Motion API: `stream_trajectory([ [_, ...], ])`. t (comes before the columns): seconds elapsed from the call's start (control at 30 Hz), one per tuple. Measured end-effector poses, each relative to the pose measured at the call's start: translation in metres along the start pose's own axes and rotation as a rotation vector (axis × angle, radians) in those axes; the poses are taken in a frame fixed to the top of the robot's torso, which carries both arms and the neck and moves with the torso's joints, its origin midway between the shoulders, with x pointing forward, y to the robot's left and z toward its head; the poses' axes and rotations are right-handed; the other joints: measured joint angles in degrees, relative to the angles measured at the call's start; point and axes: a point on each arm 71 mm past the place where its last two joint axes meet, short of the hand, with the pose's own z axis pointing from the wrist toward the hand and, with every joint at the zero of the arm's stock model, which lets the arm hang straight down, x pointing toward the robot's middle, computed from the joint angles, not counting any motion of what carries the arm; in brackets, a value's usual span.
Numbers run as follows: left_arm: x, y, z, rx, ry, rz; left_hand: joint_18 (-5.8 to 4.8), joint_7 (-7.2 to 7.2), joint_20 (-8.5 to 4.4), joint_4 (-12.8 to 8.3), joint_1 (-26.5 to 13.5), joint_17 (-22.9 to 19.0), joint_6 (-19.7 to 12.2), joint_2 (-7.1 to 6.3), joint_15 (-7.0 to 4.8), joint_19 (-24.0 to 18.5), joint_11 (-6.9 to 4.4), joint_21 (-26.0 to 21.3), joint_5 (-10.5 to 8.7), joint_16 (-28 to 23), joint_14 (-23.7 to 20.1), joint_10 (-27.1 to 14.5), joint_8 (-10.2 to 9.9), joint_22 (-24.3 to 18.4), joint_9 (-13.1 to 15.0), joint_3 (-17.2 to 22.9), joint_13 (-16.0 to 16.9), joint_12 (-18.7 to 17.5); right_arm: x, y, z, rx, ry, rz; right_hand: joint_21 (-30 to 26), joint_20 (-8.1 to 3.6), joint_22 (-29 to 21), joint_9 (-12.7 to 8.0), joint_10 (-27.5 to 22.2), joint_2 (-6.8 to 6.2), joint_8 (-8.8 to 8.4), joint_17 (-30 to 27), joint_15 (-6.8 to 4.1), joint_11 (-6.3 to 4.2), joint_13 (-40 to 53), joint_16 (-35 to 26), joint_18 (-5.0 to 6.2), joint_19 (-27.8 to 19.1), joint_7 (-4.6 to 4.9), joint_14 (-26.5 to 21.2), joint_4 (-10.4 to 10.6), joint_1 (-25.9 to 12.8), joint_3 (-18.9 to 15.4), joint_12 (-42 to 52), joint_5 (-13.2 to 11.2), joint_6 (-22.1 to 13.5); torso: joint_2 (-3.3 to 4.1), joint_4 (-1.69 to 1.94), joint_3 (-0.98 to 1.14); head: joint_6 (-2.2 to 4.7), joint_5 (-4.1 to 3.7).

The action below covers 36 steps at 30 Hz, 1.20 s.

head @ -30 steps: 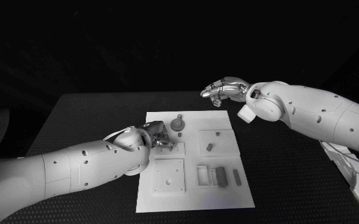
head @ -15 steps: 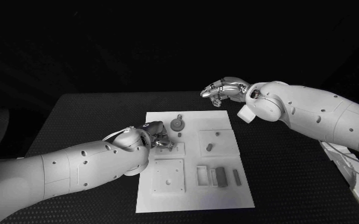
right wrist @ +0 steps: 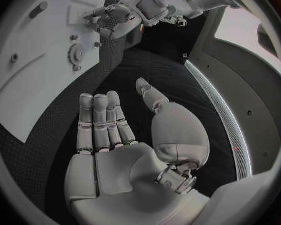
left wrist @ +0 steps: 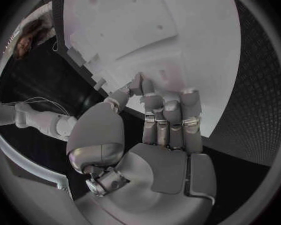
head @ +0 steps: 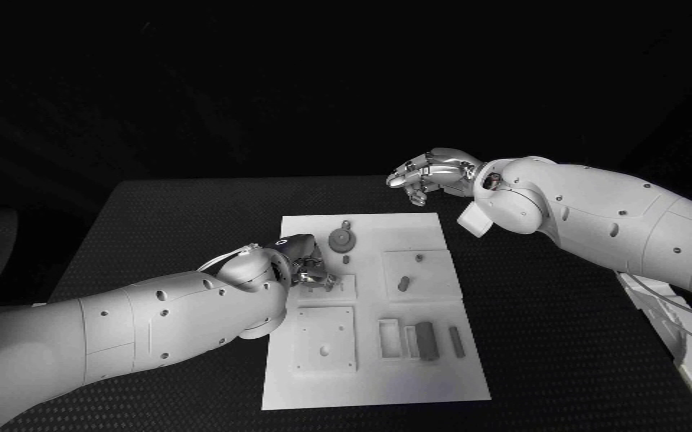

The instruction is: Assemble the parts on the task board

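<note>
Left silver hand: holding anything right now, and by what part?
Most likely yes: a small part, pinched in the fingertips. The left silver hand sits fingers-down on the white task board.

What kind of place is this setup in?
Probably a robotics lab test bench: a white task board with small grey parts on a black table, darkness behind, and the left robot hand working over it.
</note>
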Motion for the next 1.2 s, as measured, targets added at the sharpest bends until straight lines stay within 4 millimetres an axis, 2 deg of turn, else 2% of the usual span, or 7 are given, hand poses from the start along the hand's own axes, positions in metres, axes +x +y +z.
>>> stream_trajectory([
  [0.2,0.0001,0.0001,0.0,0.0,0.001,0.0,0.28,-0.05,0.0,1.05,-0.58,0.06,-0.05,-0.58,-0.11,0.0,-0.02,0.0,-0.33,0.0,-0.09,0.02,0.02,0.0,0.02,-0.07,0.01,0.0,0.0001,0.0,0.0,0.0,0.0,0.0,0.0,0.0,0.01,0.0,0.0,0.0,0.0,0.0,-0.2,0.0,0.0,0.0,0.0,0.0,0.0,-0.2,0.0,0.0,0.0,0.0,0.0,0.0,0.0,-0.01,0.01,0.0,0.02],
  [0.37,0.0,0.0007,0.0001,-0.002,0.001,-0.001,0.97,-0.11,0.0,2.17,-1.26,0.06,-0.1,-1.26,-0.34,0.0,-0.03,0.0,-0.87,0.01,-0.1,0.01,0.06,0.0,0.04,-0.2,0.07,0.0,0.0001,-0.0001,-0.0001,0.0,0.0,0.0,0.0,0.0,0.01,0.0,0.0,0.0,0.0,0.0,-0.2,0.0,0.0,0.0,0.0,0.0,0.0,-0.2,0.0,0.0,0.0,0.0,0.0,0.0,0.0,-0.02,0.01,0.08,0.02],
  [0.53,-0.0001,0.0011,0.0001,-0.004,0.001,-0.001,1.05,-0.11,0.0,2.97,-1.56,0.06,-0.11,-1.56,-0.36,-0.01,-0.03,0.0,-1.46,0.01,-0.1,0.01,0.06,0.0,0.05,-0.37,0.06,0.0,0.0001,-0.0002,-0.0001,0.0,0.0,0.0,0.0,0.0,0.01,0.0,0.0,0.0,0.0,-0.05,-0.19,0.0,-0.06,0.0,0.0,0.0,-0.01,-0.2,0.0,0.0,0.0,0.23,0.0,0.0,0.0,-0.03,0.02,0.12,0.06],
  [1.0,0.0,0.0023,0.0,-0.007,0.005,-0.002,1.09,-0.14,0.01,3.27,-1.78,0.11,-0.13,-1.79,-0.35,-0.01,-0.02,0.0,-1.81,0.01,-0.09,0.01,0.05,0.04,0.09,-0.37,0.11,0.0,0.0001,-0.0003,-0.0001,0.001,0.0,0.0,0.0,0.0,0.01,-0.03,0.0,0.0,0.0,-0.05,-0.19,0.0,-0.11,0.0,0.0,0.0,-0.03,-0.2,0.0,0.0,0.0,0.23,0.0,0.0,0.0,-0.01,0.02,0.01,0.03],
  [1.2,0.0004,0.0025,0.0,-0.008,0.012,-0.001,1.09,0.06,0.01,3.49,-1.87,0.1,-0.35,-2.31,-0.34,-0.01,-0.02,0.0,-2.12,0.01,-0.09,0.0,0.05,0.04,0.09,-0.59,0.11,0.0,0.0002,-0.0003,-0.0001,0.001,0.001,0.0,0.0,0.0,0.01,-0.04,0.0,0.0,0.0,-0.1,-0.19,0.0,-0.12,0.0,0.0,0.0,-0.05,-0.19,0.0,0.0,0.0,0.23,0.0,0.01,0.0,-0.01,0.02,-0.04,0.03],
])
